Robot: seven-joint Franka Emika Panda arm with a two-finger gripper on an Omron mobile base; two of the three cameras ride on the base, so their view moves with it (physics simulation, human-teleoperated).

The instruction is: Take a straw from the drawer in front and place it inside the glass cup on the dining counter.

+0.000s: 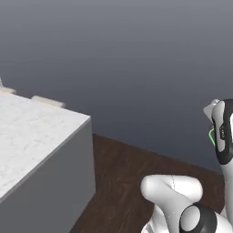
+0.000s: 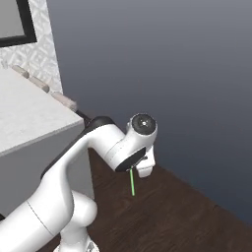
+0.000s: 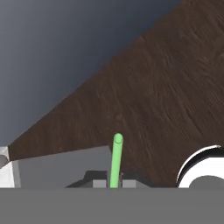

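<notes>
Between my two dark fingertips, closest to the hand camera, stood the straw [image 3: 116, 162], and my gripper [image 3: 114, 183] was closed narrowly on it. It was a single thin light-green tube, its open round end pointing away from my hand over the dark wood floor [image 3: 175, 87]. From the right base view the straw [image 2: 132, 183] hung straight down below my gripper [image 2: 138, 170], well above the floor [image 2: 172, 216] and touching nothing else; from the left base view I could see just a short curved green piece of it [image 1: 210, 136] beside my wrist. The dining counter [image 1: 32, 136] lay to the left of my gripper, well apart from the straw, its white marble-look top faintly veined and its grey side facing me. Two beige stool tops [image 1: 48, 101] showed beyond the counter's far edge in the left base view, three [image 2: 64, 100] in the right. A plain grey-blue wall [image 2: 172, 74] rose behind the counter, and a patterned wall with a black-framed panel [image 2: 17, 22] stood beyond the counter's far end. Nothing lay between the straw and the counter.
</notes>
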